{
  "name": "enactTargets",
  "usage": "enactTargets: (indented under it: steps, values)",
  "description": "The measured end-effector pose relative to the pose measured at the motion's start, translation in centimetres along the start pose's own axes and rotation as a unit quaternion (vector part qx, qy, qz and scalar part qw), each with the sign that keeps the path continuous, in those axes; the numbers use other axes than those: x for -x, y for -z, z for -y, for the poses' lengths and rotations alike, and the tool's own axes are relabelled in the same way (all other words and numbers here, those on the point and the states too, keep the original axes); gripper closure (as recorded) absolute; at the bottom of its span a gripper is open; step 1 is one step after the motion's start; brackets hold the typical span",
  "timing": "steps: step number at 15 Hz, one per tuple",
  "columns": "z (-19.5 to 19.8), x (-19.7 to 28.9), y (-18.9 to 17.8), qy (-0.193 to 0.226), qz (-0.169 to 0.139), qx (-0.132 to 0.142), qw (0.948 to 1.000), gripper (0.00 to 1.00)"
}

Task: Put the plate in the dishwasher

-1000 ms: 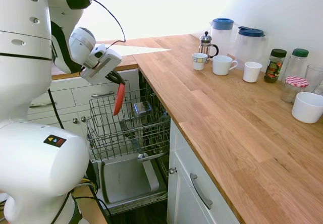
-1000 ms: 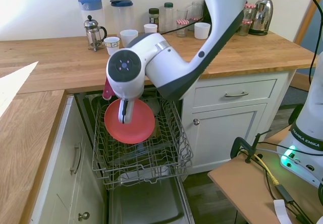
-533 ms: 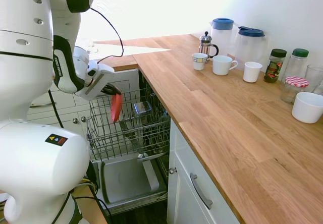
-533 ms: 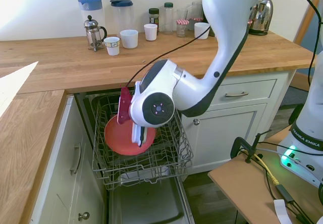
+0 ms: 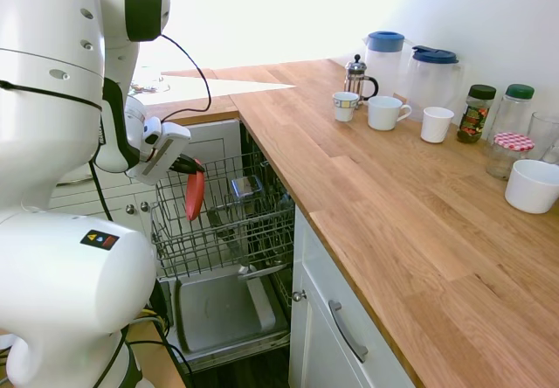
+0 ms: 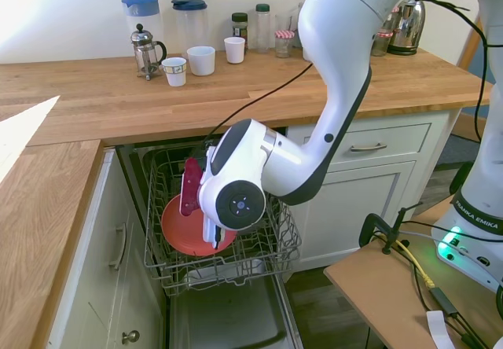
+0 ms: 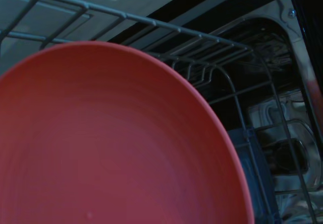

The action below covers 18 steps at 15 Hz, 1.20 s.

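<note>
The gripper (image 5: 185, 166) is closed on the upper edge of the plate (image 5: 194, 195), which hangs on edge below it, nearly upright, inside the pulled-out wire rack (image 5: 229, 218) of the dishwasher (image 5: 223, 305). In the second exterior view the plate (image 6: 191, 225) shows its broad round face, its lower part down among the rack (image 6: 271, 239) wires near the rack's left side, while the arm's wrist covers its right part; whether its bottom edge touches the wires cannot be told. From the wrist view the plate (image 7: 108, 148) fills most of the frame, with rack wires (image 7: 222, 82) curving behind it. The dishwasher door lies open below the rack. On the wooden surface (image 5: 410, 204) well away from the plate stand a coffee press (image 5: 357, 77), white mugs (image 5: 384, 112), two jugs (image 5: 410, 69) and jars (image 5: 476, 113).
</note>
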<state>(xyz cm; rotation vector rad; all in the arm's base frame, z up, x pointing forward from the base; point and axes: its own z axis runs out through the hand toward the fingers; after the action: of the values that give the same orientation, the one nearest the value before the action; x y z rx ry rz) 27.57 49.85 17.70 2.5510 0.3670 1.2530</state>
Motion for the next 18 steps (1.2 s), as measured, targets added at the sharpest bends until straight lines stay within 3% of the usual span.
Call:
enactTargets:
  steps: [2,3,10,16,18]
  values:
    - [0.2,0.4,0.2,-0.001,0.005,0.008,1.0,1.0]
    - [0.4,0.8,0.6,-0.003,0.01,0.013,0.9999,0.0]
    - [2.6,2.7,1.3,-0.024,0.083,0.036,0.9956,0.0]
    - [4.4,-1.4,3.1,-0.053,0.157,0.05,0.9849,0.0]
    - [4.7,-3.5,4.0,-0.064,0.188,0.06,0.9782,0.0]
